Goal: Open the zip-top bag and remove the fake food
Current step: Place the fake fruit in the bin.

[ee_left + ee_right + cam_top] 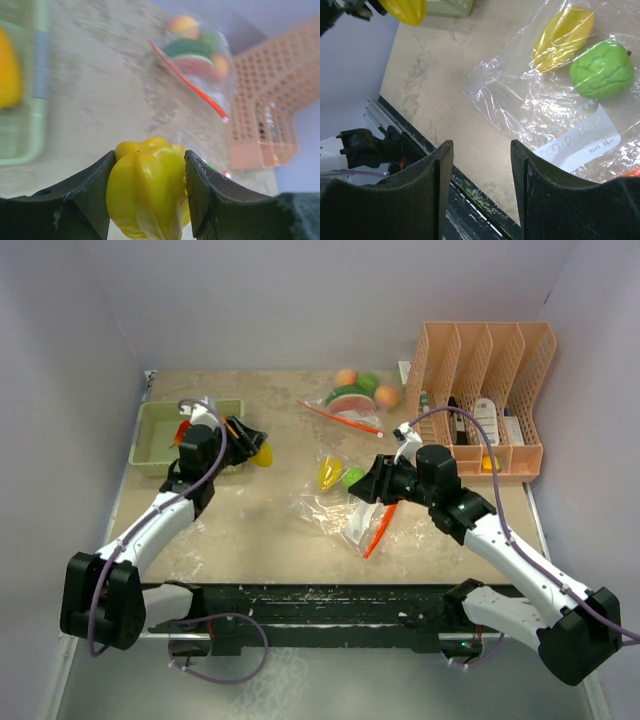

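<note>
Yellow fruit (147,192) gripped between left tool (150,165) jaws, beside green tray (27,145).

Fig.: hidden, cropped & blurred areas.
L wrist cam: glossy yellow ridged toy fruit (145,190) cut by btm edge; pale green plastic tray (27,135) blurred, cropped at left; orange-yellow item (7,70) in it unidentifiable. R wrist cam: white paper label (582,145) text too small to read.

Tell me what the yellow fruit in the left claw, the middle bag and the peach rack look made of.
The yellow fruit looks like hard glossy plastic: smooth ridges, bright sheen. The bag is thin clear film, crinkled and glinting. The rack seems matte moulded plastic, with lattice holes.
</note>
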Robot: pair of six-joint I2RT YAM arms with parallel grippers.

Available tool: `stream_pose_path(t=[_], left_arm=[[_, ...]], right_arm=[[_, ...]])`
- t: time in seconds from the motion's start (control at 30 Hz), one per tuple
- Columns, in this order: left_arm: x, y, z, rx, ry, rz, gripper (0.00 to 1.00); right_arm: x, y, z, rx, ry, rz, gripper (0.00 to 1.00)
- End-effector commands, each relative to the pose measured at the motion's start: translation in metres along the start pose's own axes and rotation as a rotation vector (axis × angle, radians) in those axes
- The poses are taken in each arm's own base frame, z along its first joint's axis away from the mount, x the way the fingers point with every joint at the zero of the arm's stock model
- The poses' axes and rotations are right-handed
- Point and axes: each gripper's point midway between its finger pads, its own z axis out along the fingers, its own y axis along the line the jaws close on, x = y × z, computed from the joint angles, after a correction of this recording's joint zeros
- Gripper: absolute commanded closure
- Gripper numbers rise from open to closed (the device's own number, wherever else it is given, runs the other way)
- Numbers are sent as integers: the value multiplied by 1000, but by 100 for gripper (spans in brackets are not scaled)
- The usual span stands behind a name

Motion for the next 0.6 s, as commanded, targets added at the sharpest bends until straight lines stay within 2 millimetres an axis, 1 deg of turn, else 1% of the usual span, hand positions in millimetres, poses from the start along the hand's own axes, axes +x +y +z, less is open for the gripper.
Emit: stream_pose_path(t=[0.0,0.13,0.2,0.27,0.37,0.47,0.5,0.57], left_arm=[[-56,46,0,-197,-92,57,66],[-84,90,3,-314,-150,39,66],[-88,110,9,-368,-153,33,66],[-92,123,14,-397,-156,25,66],[-95,133,22,-415,-153,13,67],[-100,140,24,-436,-163,8,63],[-101,143,25,-442,-164,3,60],[-104,146,26,-439,-162,-14,49]], right_arm=[[2,-2,-2,-1,-11,-14,48],[6,-4,-3,4,-5,-13,48],[8,-4,-3,-1,0,-16,48],[9,-5,-4,1,4,-18,48],[9,-6,-5,7,5,-22,48],[10,-8,-6,18,3,-25,48],[10,-8,-7,19,4,-26,48],[12,-9,-7,22,6,-26,48]])
